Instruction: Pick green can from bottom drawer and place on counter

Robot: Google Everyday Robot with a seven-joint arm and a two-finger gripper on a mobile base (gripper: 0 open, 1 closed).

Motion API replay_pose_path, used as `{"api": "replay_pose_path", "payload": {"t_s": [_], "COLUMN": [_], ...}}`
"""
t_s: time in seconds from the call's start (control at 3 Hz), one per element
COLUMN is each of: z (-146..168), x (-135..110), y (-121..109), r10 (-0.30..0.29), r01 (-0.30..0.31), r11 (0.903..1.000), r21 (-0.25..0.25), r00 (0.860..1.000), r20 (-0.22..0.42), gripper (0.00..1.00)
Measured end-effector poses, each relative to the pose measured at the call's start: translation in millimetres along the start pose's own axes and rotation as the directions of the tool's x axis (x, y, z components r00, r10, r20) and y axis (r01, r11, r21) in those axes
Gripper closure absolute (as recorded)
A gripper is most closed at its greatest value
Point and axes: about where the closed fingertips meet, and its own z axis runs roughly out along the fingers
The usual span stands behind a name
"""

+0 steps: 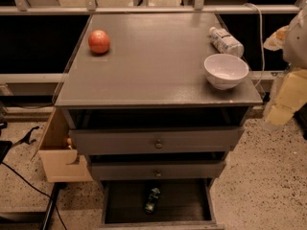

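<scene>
The green can [152, 199] lies on its side in the open bottom drawer [187, 206], on the dark floor near the middle. The counter [158, 66] is the grey top of the cabinet. My gripper [284, 102] shows as pale yellow parts at the right edge of the view. It hangs beside the cabinet's right side well over counter height, well above and to the right of the can, and holds nothing that I can see.
On the counter are a red apple [99, 41] at the back left, a white bowl [226, 71] at the front right and a clear plastic bottle [225, 41] lying behind it. Two knobbed drawers stand slightly open above. A cardboard box [60, 157] sits at the left.
</scene>
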Motion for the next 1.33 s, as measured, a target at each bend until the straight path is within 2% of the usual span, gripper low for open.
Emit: {"api": "replay_pose_path", "payload": {"t_s": [0.67, 1.0, 1.33], "z": [31.4, 55.4, 93.5], "x": [2.1, 5.3, 7.8], "y": [35.7, 55.4, 72.5], "r10": [0.082, 0.135, 0.180], "r01": [-0.082, -0.134, -0.179], "r11": [0.9962, 0.9904, 0.9837], "r21": [-0.030, -0.037, -0.019], "r00": [0.996, 0.990, 0.983], "r20": [0.033, 0.040, 0.041], "gripper": [0.00, 0.00, 0.00]}}
